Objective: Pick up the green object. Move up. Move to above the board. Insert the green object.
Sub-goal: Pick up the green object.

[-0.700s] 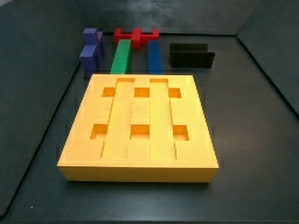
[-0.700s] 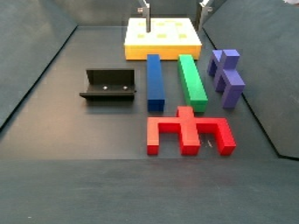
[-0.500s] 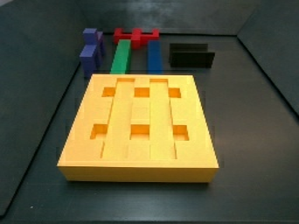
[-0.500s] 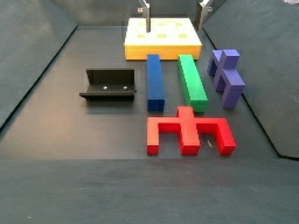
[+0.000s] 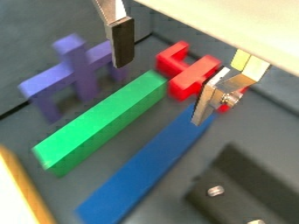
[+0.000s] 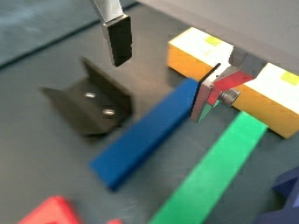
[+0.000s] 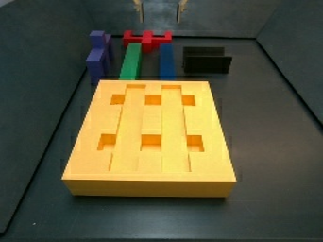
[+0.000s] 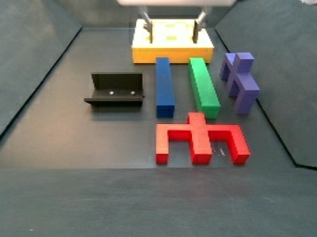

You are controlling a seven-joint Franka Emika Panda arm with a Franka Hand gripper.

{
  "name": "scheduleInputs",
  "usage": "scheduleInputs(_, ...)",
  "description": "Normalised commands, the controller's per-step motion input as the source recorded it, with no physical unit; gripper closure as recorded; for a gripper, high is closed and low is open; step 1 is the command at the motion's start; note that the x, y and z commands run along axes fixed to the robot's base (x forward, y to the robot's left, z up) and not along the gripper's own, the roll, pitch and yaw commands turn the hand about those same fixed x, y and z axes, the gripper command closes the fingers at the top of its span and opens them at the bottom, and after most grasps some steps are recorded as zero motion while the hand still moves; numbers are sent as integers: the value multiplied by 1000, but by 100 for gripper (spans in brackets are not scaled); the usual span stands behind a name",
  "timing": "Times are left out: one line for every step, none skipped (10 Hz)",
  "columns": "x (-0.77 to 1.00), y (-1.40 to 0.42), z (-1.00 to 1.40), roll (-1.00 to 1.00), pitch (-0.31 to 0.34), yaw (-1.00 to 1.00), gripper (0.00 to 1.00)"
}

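The green object [image 8: 203,86] lies flat on the floor between the blue bar [image 8: 164,85] and the purple piece [image 8: 240,81]. It also shows in both wrist views [image 5: 100,122] [image 6: 216,171] and in a side view [image 7: 130,61]. The board [image 7: 151,132] lies beyond the bars' end [image 8: 173,42] and shows in a wrist view [image 6: 198,57]. My gripper [image 8: 170,31] hangs open and empty, high above the bars near the board's edge [image 7: 161,11]. Nothing is between the jaws in either wrist view [image 5: 163,70] [image 6: 163,66].
A red forked piece [image 8: 198,139] [image 5: 187,70] lies at the bars' end away from the board. The fixture [image 8: 114,91] [image 6: 87,101] stands beside the blue bar [image 5: 152,166]. The purple piece also shows in a wrist view [image 5: 70,74]. Dark walls ring the floor.
My gripper has come into sight in one side view, lower than before and closer to the bars. Nothing on the floor has moved.
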Motion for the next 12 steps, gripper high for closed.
scheduleInputs(-783,-397,-554,113,-316,51,0)
scheduleInputs(-786,-209,-409,207,-287,163,0)
scheduleInputs(-517,-214,-380,280,-211,206,0)
scheduleInputs(-463,-146,-294,340,-121,186,0)
scheduleInputs(-263,-17,-254,339,-14,20,0)
scheduleInputs(-163,0,-380,309,0,-11,0)
scheduleInputs(-137,-49,-323,281,0,-111,0)
scheduleInputs(-269,-146,-323,313,0,-149,0)
scheduleInputs(-317,-151,-303,294,0,-129,0)
scheduleInputs(-326,-91,-271,300,0,-154,0)
scheduleInputs(-160,0,-311,289,0,0,0)
scheduleInputs(-80,20,-311,219,0,0,0)
